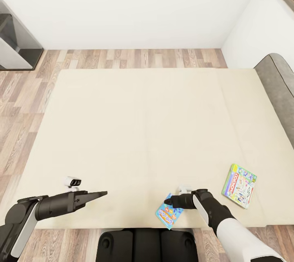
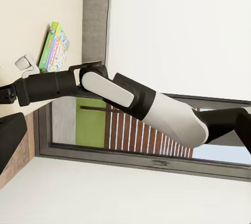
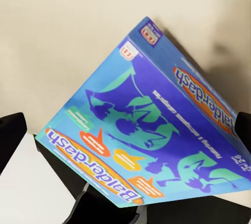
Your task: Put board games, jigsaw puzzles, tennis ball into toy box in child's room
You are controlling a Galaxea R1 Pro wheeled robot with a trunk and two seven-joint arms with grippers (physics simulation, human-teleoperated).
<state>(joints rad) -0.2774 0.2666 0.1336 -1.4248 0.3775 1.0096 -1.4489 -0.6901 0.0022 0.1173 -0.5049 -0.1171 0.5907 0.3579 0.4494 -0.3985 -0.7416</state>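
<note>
A blue board game (image 1: 169, 214) lies at the near edge of the bed (image 1: 134, 131), one corner just over the edge. My right gripper (image 1: 168, 202) is right at it and open. In the right wrist view the blue box (image 3: 151, 130) spans the gap between the two fingers (image 3: 11, 135), with a sliver of space at one end. A pale board game (image 1: 239, 185) with a red banner lies flat further right, also seen from the left wrist (image 2: 54, 46). My left gripper (image 1: 102, 193) hovers open and empty over the bed's near left part. The table and toy box are out of view.
The grey padded headboard (image 1: 278, 90) stands at the bed's right end. Wooden floor (image 1: 24, 103) runs along the left and far sides, with a dark cabinet (image 1: 16, 45) in the far left corner. My dark base (image 1: 147, 245) sits against the bed's near edge.
</note>
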